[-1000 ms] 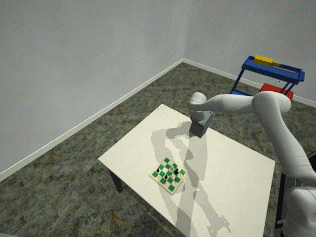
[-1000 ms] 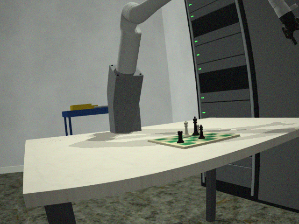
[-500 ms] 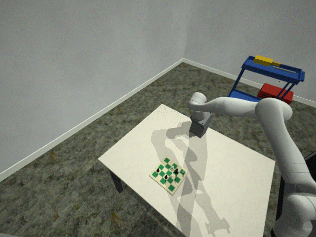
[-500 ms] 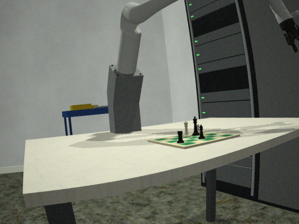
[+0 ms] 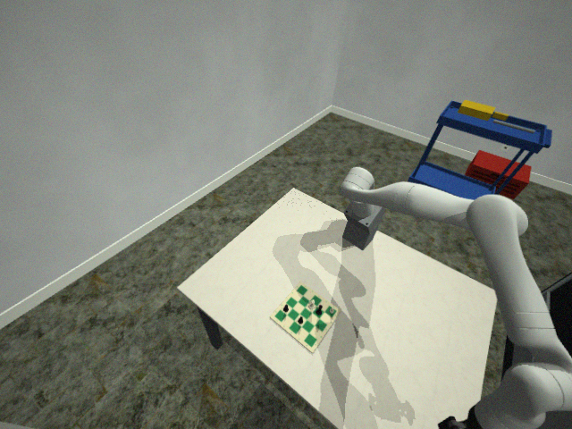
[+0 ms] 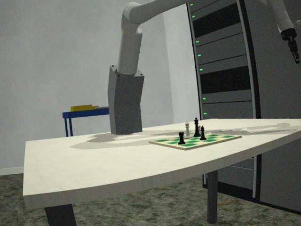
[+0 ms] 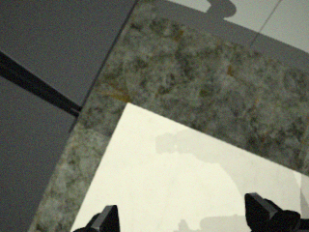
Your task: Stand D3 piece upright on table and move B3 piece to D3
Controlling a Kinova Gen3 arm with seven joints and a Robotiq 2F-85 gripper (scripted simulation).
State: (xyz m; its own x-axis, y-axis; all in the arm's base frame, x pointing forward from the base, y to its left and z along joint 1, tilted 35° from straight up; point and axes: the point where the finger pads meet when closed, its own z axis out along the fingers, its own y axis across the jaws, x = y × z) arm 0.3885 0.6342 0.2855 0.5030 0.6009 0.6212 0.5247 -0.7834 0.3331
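The green and cream board (image 5: 291,335) (image 6: 167,145) lies on the table; its letters and digits are too small to read. A black rook (image 5: 286,308) (image 6: 181,138), a black bishop (image 5: 300,320) (image 6: 202,134), a tall black king (image 5: 319,310) (image 6: 196,128), a tall white piece (image 5: 311,305) (image 6: 187,131) and a small white pawn (image 5: 332,311) (image 6: 199,128) all look upright on it. In the exterior view the pawn is partly hidden behind the king. My gripper (image 6: 297,61) (image 7: 182,214) is open and empty, high up and well away from the board.
The pale table (image 5: 416,295) (image 6: 97,165) (image 7: 159,193) bears the arm's grey base (image 5: 361,231) (image 6: 126,104) at one edge. A dark server rack (image 6: 223,58) stands behind the table. A blue cart (image 5: 499,131) with a yellow object (image 5: 476,109) stands beyond the base, near a red box (image 5: 499,168).
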